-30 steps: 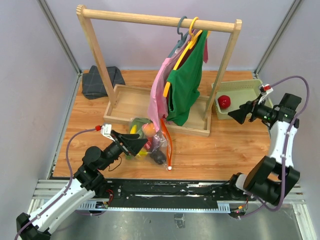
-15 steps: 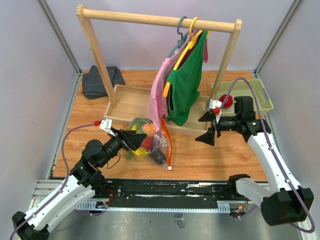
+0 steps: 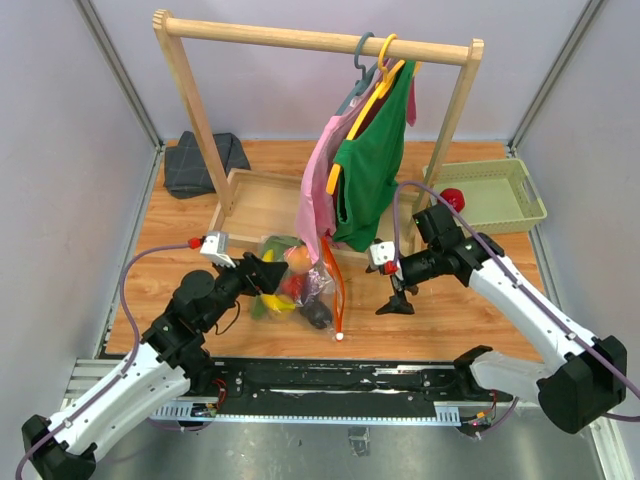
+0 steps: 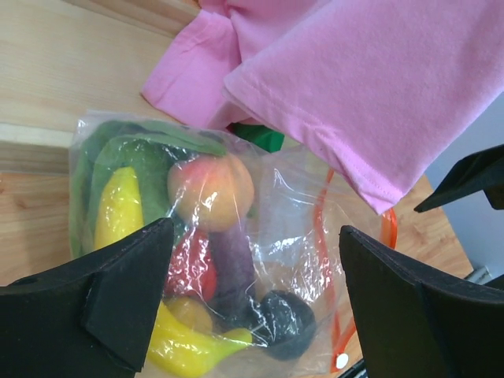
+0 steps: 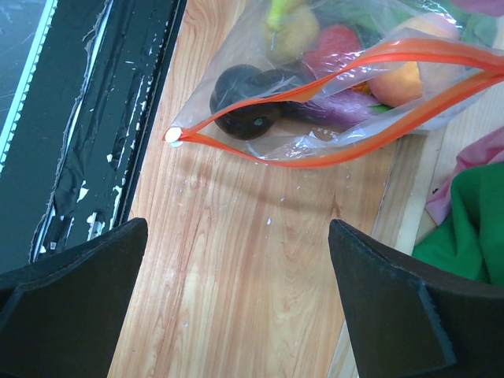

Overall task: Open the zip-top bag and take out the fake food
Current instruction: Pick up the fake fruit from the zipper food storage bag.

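Table (image 3: 470, 300): zip-top bag (image 4: 299, 228) mouth open nr front edge.

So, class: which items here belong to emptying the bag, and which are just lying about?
Job: zip-top bag, fake food, green basket holding one red piece.
Lying about: wooden rack, pink garment, green shirt, dark folded cloth.

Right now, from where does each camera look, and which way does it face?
Top: above and behind the bases, looking down on the table; left arm and right arm both show.
Left wrist: low, facing the bag and pink cloth; own fingers frame the view.
Right wrist: above the table, looking down at the zip strip; own fingers in the bottom corners.
Shared: all three show the bag.
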Robot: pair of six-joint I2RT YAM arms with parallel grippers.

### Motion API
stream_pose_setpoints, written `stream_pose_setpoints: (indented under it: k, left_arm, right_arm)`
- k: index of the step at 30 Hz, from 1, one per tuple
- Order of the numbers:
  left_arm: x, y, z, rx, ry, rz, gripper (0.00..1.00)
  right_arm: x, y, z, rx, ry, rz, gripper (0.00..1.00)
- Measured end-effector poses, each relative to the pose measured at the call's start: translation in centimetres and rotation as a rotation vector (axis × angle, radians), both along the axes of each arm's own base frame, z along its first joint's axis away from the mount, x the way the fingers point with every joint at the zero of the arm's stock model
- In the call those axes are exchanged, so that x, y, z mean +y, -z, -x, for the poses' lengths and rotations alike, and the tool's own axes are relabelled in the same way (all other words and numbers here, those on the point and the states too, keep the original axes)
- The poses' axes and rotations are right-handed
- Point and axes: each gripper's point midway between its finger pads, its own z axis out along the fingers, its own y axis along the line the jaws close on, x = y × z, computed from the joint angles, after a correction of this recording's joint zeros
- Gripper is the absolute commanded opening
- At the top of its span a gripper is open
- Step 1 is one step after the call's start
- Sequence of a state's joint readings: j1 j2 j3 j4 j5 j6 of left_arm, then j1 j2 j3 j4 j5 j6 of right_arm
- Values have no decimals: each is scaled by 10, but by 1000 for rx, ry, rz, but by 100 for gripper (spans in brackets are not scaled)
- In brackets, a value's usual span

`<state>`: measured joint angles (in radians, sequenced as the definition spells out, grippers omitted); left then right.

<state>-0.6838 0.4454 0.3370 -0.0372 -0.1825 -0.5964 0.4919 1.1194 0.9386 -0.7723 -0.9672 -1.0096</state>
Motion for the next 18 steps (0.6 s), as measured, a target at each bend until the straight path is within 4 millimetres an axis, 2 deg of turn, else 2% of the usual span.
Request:
stream_pose_setpoints:
  k: [4, 11, 18]
  left_arm:
    - [4, -5, -3, -12, -19, -22, 84]
    - [8, 4, -6, 8, -44, -57, 75]
    - [7, 15, -10, 41, -55, -83, 63]
  right_arm:
    - [2, 4, -1, -2, -13, 10, 99]
    - [5, 5, -5, -32, -14, 19, 98]
    - [19, 19, 2, -43, -77, 90, 99]
